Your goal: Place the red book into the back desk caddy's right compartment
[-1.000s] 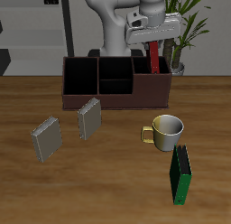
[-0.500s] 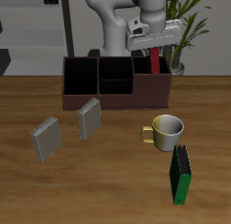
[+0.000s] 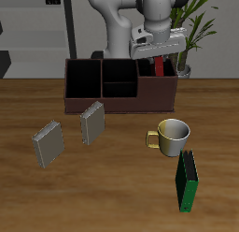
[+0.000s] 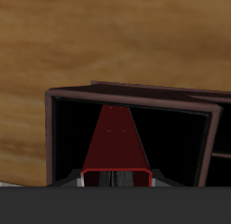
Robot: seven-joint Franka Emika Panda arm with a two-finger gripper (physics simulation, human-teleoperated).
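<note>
At the table's point(image 3: 112, 203) 12 o'clock, against the back edge, seen from the exterior view: caddy point(image 3: 103, 105), long and low, with the gripper point(image 3: 159, 52) hanging over its 3 o'clock end. Inside that end, the right compartment point(image 4: 68, 137). Standing in it, upright, the book point(image 3: 161, 66), only a short red strip showing above the rim under the fingers.

Changed over the last second: gripper lower, and much less red visible above the caddy than a second ago, less again than half a second ago. Read as a steady descent, with most of the book already inside the bay. Judged as the closing stretch of the task: a little more lowering, then letting go.

Pincer judged clenched on the book's upper end, since the book stands upright directly beneath it and the wrist view shows its near end framed between grey finger parts. Contact itself not plainly shown in either view.

From the exterior view alone: how deep the book has gone, and the rest of the table, namely mug point(image 3: 175, 136) at 4 o'clock, green book point(image 3: 187, 181) at 5 o'clock, two grey books point(image 3: 91, 122) point(image 3: 49, 144) around 8 o'clock, all well apart from the caddy.

From the wrist view alone: the red cover point(image 4: 115, 137) running down the middle of the black bay, clear of both side walls, with the caddy's wall point(image 4: 126, 89) beyond it. No sign there of snagging.
</note>
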